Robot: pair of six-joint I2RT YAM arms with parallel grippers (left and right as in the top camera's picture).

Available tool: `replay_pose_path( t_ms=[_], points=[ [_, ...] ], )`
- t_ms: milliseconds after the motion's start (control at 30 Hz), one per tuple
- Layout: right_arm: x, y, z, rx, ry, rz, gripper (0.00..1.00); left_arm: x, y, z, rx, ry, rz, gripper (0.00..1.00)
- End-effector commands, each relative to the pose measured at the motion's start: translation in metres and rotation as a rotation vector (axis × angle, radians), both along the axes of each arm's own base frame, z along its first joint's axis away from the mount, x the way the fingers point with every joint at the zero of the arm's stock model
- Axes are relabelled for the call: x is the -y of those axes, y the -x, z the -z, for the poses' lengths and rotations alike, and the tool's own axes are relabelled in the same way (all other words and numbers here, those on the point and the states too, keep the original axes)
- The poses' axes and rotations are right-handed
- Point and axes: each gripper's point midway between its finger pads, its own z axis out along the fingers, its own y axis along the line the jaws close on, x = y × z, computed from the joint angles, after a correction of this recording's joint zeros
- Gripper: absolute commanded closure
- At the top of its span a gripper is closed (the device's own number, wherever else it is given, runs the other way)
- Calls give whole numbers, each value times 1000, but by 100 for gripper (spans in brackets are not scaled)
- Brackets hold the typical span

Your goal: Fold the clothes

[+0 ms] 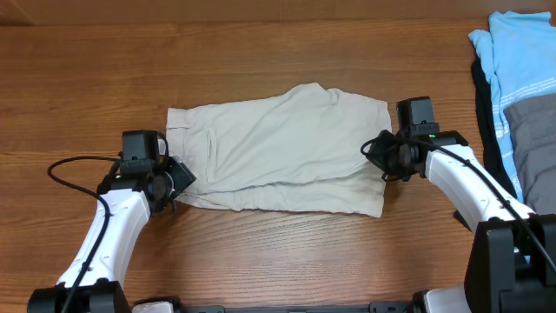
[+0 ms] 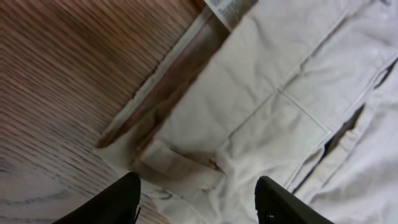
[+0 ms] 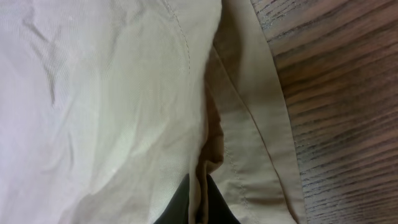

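With the right pincer (image 3: 199, 210) clenched on a hem fold and the left pincer (image 2: 199, 202) spread wide over the waistband corner just ahead of it, the shorts (image 1: 278, 148) lie flat between them on the desk (image 1: 261, 256); gripping looks half-done, so the left should close next.

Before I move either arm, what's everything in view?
shorts: one, beige, flat at table centre, waistband end left
striped garment: one, light blue, far right edge
grey garment: one, grey, right edge, beside the blue one
black garment: one, black, left side of that pile
table: one, brown wood, beneath everything
left fingers: two, black, open astride the shorts' waistband corner
right fingers: two, black, pinching the shorts' right hem
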Motion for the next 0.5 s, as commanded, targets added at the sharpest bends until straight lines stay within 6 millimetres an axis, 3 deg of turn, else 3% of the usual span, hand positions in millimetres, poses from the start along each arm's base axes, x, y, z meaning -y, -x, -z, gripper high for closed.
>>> replay_pose_path(
  t_ms=[0, 233, 333, 467],
  points=[
    [1, -9, -14, 47, -2, -2, 96, -7, 4, 17, -35, -42, -7, 37],
    [2, -9, -13, 46, 7, 1, 96, 2, -13, 30, -7, 22, -6, 44],
    [3, -10, -13, 47, 8, 2, 96, 3, -21, 23, 20, 24, -3, 56],
    [3, -9, -13, 47, 8, 2, 96, 6, -30, 2, 52, 39, 15, 62]
  ],
)
